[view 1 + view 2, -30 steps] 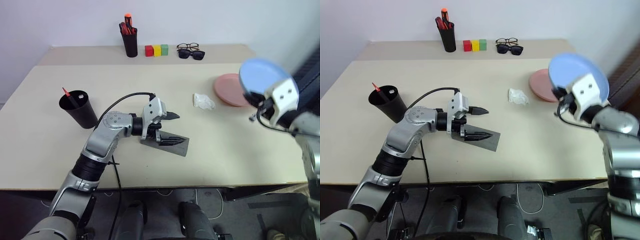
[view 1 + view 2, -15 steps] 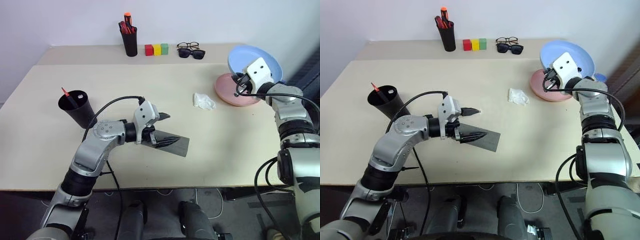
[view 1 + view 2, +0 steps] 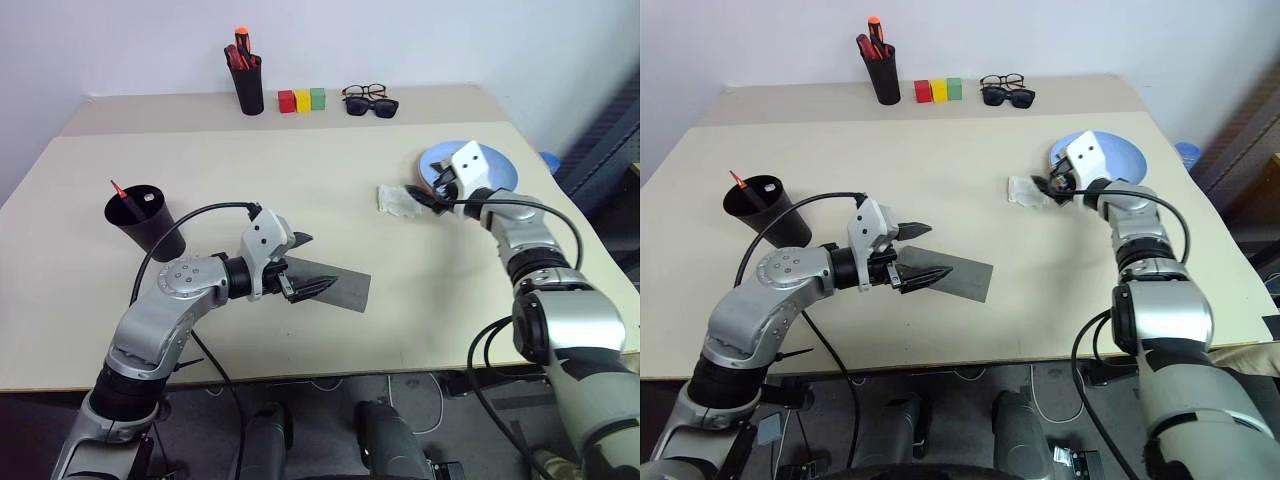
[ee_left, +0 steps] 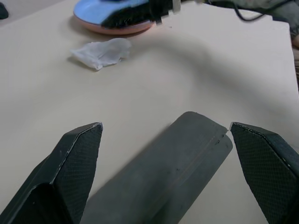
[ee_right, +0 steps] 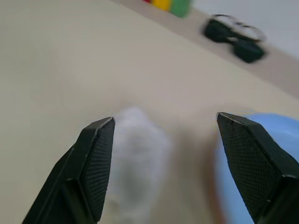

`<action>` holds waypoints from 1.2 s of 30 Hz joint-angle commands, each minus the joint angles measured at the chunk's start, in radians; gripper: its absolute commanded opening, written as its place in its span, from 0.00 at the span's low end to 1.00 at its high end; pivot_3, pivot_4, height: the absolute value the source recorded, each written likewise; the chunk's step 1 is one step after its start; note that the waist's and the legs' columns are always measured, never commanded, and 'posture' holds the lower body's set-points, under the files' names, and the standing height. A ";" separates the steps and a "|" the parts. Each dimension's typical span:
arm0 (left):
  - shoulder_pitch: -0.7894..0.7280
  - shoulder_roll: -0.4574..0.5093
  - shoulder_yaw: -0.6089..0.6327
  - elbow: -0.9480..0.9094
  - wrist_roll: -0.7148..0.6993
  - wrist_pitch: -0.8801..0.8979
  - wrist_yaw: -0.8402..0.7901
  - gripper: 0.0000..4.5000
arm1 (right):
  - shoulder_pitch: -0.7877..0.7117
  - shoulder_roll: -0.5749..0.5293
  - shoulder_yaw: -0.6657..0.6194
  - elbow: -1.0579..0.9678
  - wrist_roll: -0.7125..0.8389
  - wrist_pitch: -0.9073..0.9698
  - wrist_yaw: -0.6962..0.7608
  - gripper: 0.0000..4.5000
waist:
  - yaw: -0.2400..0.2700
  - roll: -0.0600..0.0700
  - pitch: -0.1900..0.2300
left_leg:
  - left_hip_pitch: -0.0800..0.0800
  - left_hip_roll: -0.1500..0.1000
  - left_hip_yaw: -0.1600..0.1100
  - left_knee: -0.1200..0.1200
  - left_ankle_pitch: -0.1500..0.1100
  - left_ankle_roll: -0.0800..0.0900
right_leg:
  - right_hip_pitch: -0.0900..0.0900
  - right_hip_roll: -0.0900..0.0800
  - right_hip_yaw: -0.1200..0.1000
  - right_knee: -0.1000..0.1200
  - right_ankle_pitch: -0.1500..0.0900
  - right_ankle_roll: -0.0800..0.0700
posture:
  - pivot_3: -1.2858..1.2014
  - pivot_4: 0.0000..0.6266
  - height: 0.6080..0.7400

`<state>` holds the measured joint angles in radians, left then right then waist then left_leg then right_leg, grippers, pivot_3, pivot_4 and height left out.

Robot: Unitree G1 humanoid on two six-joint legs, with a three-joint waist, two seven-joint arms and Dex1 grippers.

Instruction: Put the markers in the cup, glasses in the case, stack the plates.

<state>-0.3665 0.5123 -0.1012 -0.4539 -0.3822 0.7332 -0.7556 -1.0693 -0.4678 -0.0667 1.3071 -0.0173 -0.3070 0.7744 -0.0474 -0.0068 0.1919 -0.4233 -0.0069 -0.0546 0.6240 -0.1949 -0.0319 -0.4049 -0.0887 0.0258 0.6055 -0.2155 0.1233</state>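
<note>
The light blue plate (image 3: 494, 166) lies on top of the salmon pink plate (image 4: 117, 30) at the table's right. My right gripper (image 3: 420, 199) stands open just left of the plates, with nothing between its fingers. The black cup (image 3: 141, 218) is at the left; the red marker (image 3: 119, 189) sticks out of it, and the white end (image 3: 148, 198) of another marker shows inside. The grey case (image 3: 338, 291) lies shut in the middle. My left gripper (image 3: 303, 264) hovers open over the case's left end. The glasses are at the back edge.
A crumpled white wad (image 3: 397, 200) lies right beside my right gripper's fingertips. Along the back edge stand a black pen holder (image 3: 246, 88) with red markers, three coloured blocks (image 3: 301, 99), black sunglasses (image 3: 377, 106) and dark-framed spectacles (image 3: 360, 91).
My right gripper carried the blue plate down onto the pink plate, let go and opened. My left gripper drew back a little along the case. The camera shifted.
</note>
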 commanded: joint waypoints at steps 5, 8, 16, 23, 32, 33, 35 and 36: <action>0.002 0.025 0.043 -0.057 -0.037 0.015 0.034 1.00 | 0.031 0.048 -0.028 -0.014 0.012 0.037 -0.032 0.78 | 0.004 0.000 0.000 | 0.000 0.000 0.000 0.001 0.000 0.000 | 0.000 0.000 0.000 0.003 -0.001 -0.001 | 0.52 0.24 1.00; 0.010 0.039 0.054 -0.072 -0.048 0.027 0.045 1.00 | 0.039 0.050 -0.033 -0.002 0.005 0.057 -0.080 0.78 | 0.002 0.000 0.000 | 0.000 0.000 0.000 0.001 0.000 0.000 | -0.001 0.000 0.000 0.004 -0.001 -0.001 | 0.52 0.24 1.00; 0.033 0.061 0.065 -0.116 -0.075 0.060 0.072 1.00 | 0.053 0.043 -0.025 0.015 -0.025 0.090 -0.184 0.78 | 0.000 0.000 0.000 | 0.001 0.000 0.000 0.000 0.000 0.000 | -0.002 0.000 0.000 0.006 -0.001 -0.001 | 0.52 0.24 1.00; 0.038 0.070 0.071 -0.131 -0.087 0.071 0.096 1.00 | 0.068 0.043 -0.036 0.020 -0.027 0.112 -0.211 0.40 | 0.002 0.000 0.000 | 0.002 0.000 0.000 0.001 0.000 0.000 | -0.001 0.000 0.000 0.006 -0.002 -0.001 | 0.52 0.24 1.00; 0.047 0.068 0.056 -0.137 -0.096 0.068 0.120 1.00 | 0.065 0.036 -0.036 0.010 -0.030 0.082 -0.226 0.01 | 0.001 0.000 0.000 | 0.002 0.000 0.000 0.001 0.000 0.000 | -0.001 0.000 0.000 0.006 -0.002 -0.001 | 0.52 0.24 1.00; 0.046 0.067 0.053 -0.135 -0.095 0.067 0.121 1.00 | 0.063 0.036 -0.040 0.007 -0.026 0.076 -0.220 0.01 | 0.001 0.000 0.000 | 0.002 0.000 0.000 0.001 0.000 0.000 | -0.001 0.000 0.000 0.006 -0.002 -0.001 | 0.52 0.24 1.00; 0.046 0.066 0.051 -0.127 -0.095 0.061 0.118 1.00 | 0.049 0.036 -0.058 -0.007 -0.004 0.042 -0.198 0.01 | 0.001 0.000 0.000 | 0.002 0.000 -0.001 0.001 0.000 0.000 | -0.001 0.000 0.000 0.006 -0.002 -0.001 | 0.52 0.24 1.00; 0.046 0.066 0.050 -0.124 -0.095 0.058 0.118 1.00 | 0.044 0.036 -0.065 -0.011 0.002 0.027 -0.191 0.01 | 0.001 0.000 0.000 | 0.002 0.000 0.000 0.001 0.000 0.000 | -0.001 0.000 0.000 0.006 -0.002 -0.001 | 0.52 0.24 1.00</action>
<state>-0.3179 0.5772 -0.0583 -0.5567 -0.4682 0.8043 -0.6380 -0.9980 -0.4139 -0.1076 1.3328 -0.0408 -0.2352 0.5688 -0.0463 -0.0069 0.1919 -0.4216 -0.0069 -0.0550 0.6246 -0.1947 -0.0322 -0.4061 -0.0886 0.0259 0.6117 -0.2171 0.1219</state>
